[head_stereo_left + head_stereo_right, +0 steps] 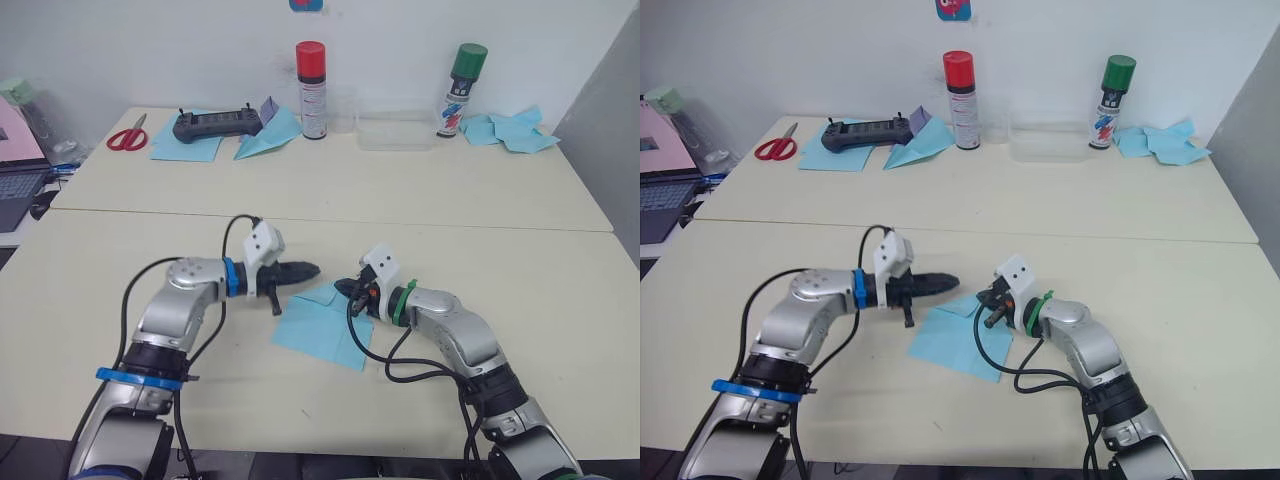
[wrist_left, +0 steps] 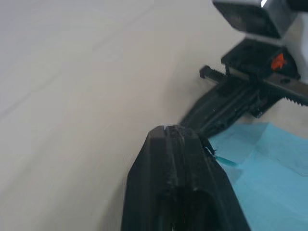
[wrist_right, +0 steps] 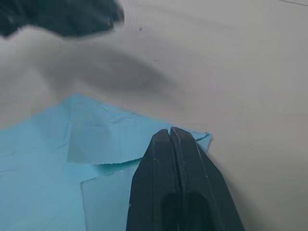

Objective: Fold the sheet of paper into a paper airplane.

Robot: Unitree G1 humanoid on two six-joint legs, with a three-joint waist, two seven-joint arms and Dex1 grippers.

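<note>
Early corner fold: my closed, empty left gripper and right gripper flank the thin light-blue creased sheet of paper; next I press its far flap flat.

Both arms are silver metal with loose black cables, white wrist camera housings, and black fingers (blue bands on the left, a green one on the right).
</note>
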